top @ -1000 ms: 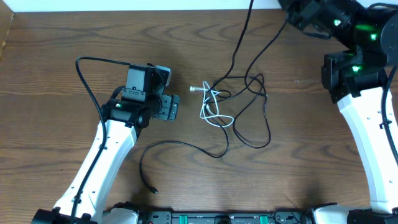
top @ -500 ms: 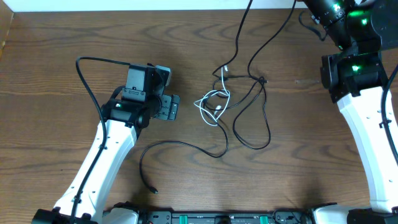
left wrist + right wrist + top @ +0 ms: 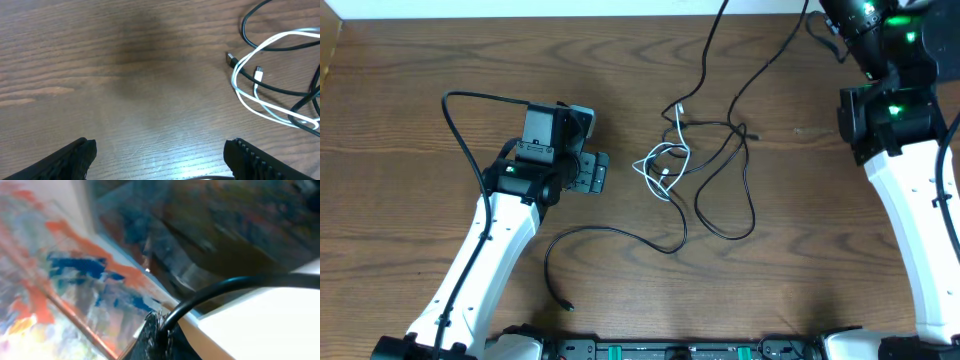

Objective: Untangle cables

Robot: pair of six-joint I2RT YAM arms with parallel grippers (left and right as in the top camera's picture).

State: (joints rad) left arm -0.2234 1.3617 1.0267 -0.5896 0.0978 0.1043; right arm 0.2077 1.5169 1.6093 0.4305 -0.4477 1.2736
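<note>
The cables (image 3: 710,160) lie tangled at the table's middle: thin black cords looped around one white cord (image 3: 665,165). Two black strands rise from the tangle and leave the overhead view's top edge. One black strand trails down left to a plug end (image 3: 567,305). My left gripper (image 3: 592,172) is open and empty, held above the table just left of the tangle. In the left wrist view its gripper (image 3: 160,165) faces the white cord (image 3: 260,100) and a black plug (image 3: 231,58). My right gripper (image 3: 160,325) is shut on a black cable (image 3: 225,287), raised above the table beyond the overhead's top edge.
The right arm (image 3: 890,110) stands along the table's right side, the left arm (image 3: 490,250) along the lower left. A thicker black robot cable (image 3: 460,130) loops left of the left wrist. The table's back edge (image 3: 520,18) runs along the top.
My right arm has moved back with the black cable. The tangle's black loops stayed mostly in place and the white cord's plug end swung from the left to the top.
</note>
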